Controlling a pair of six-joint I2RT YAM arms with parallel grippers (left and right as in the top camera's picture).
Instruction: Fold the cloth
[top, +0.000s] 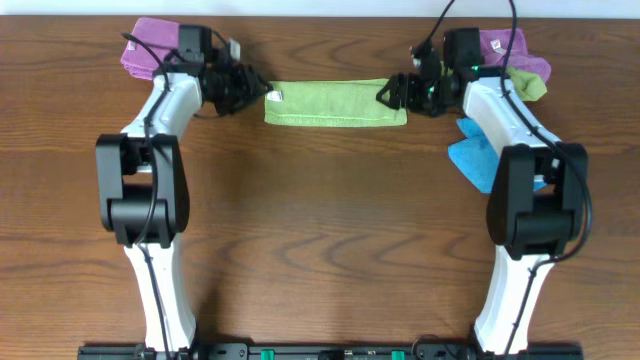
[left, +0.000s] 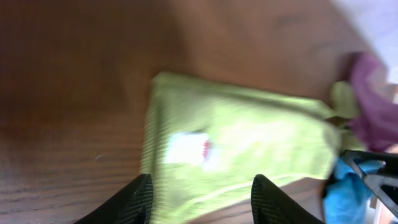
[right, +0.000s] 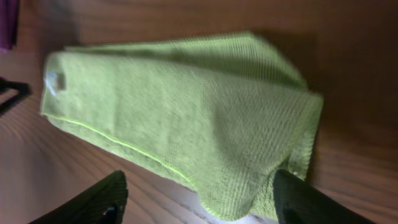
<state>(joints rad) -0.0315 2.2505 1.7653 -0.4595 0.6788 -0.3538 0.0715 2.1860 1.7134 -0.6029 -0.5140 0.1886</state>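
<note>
Left gripper: jaws apart over the tag end, holding nothing.
Right gripper: jaws wide at the far end, nothing held.
Cloth: flat on the table between both grippers, a long narrow band.
Progress: lengthwise folding looks done; an end-to-end fold probably remains.

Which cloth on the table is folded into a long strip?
The lime-green cloth, white tag at one end, flat in the middle; the left purple cloth lies folded at the left; the right purple cloth, olive cloth and blue cloth lie bunched at the right.
</note>
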